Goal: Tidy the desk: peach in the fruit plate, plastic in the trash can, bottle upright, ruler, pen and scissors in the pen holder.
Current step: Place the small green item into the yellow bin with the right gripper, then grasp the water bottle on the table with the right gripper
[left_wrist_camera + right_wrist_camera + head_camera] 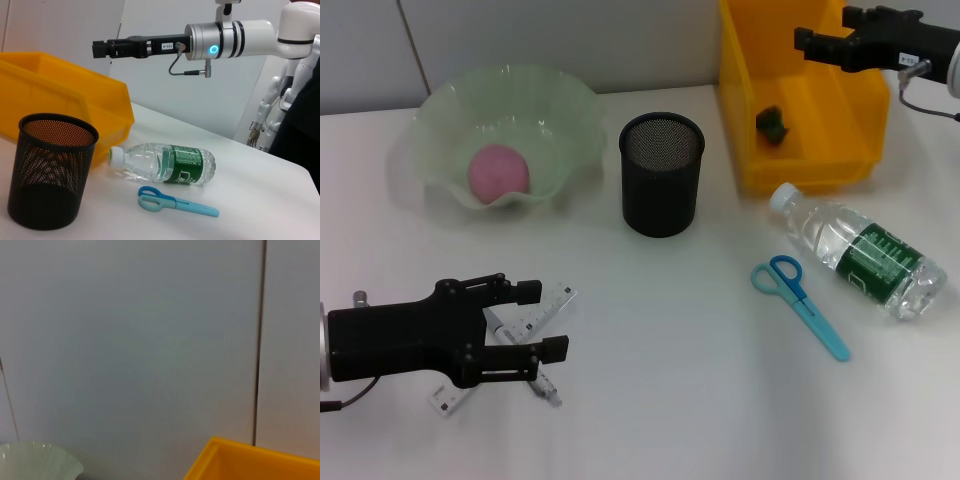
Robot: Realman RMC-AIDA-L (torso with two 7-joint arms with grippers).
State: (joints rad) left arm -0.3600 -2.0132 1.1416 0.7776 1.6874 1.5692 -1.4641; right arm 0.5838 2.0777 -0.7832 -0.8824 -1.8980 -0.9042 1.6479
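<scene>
My left gripper is open at the near left, low over the table, its fingers straddling a white ruler and a pale pen that lie crossed under it. My right gripper is open and empty above the yellow bin; it also shows in the left wrist view. A dark piece of plastic lies in the bin. The pink peach sits in the green fruit plate. The clear bottle lies on its side. Blue scissors lie beside it. The black mesh pen holder stands mid-table.
A grey wall runs behind the table. In the left wrist view the pen holder, bottle, scissors and bin show in a row on the white table.
</scene>
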